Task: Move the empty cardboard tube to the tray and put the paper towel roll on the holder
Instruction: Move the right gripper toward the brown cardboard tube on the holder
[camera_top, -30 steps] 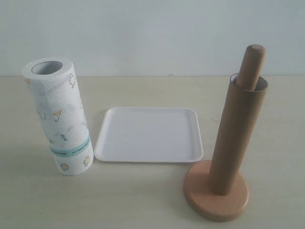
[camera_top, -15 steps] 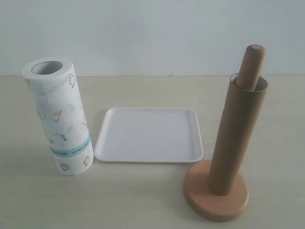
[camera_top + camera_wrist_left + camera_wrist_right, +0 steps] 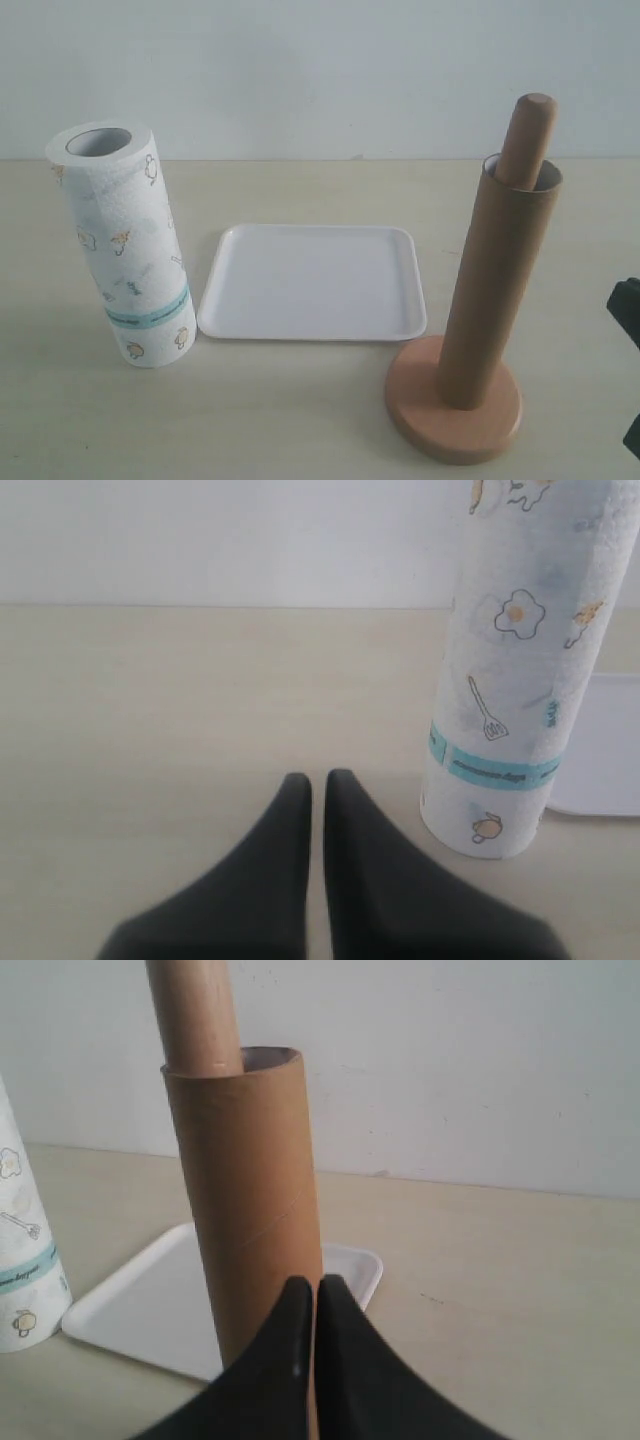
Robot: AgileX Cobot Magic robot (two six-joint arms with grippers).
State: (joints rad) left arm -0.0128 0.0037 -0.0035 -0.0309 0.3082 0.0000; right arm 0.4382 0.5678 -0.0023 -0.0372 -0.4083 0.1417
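Exterior view first: the paper towel roll (image 3: pixel 125 250) stands on end at the left of the frame, leaning a touch, teal band near its foot; its base sits just beside the left edge of the tray (image 3: pixel 312 285), which lies flat in the centre of the table (image 3: pixel 300 430) with nothing on it. Over on the right, the holder (image 3: pixel 455 420) has its round base at the lower right; the empty cardboard tube (image 3: pixel 495 290) is sleeved around the pole, slightly tilted, bottom end down on the base, and the pole's rounded top pokes out above the tube's open mouth. A dark piece of hardware (image 3: pixel 628 315) juts in at the right edge, well apart from the holder; which part of the arm it is, I cannot tell.

Left wrist view: the left gripper (image 3: pixel 318 778) has its fingers pressed together with only a thin slit between them, grasping nothing; the roll (image 3: pixel 520 680) stands near it on the table, untouched.

Right wrist view: the right gripper (image 3: pixel 314 1285) is likewise clenched and empty-handed; its tips line up in front of the tube (image 3: pixel 250 1200), and whether they touch it I cannot tell; the tray (image 3: pixel 140 1310) lies beyond.
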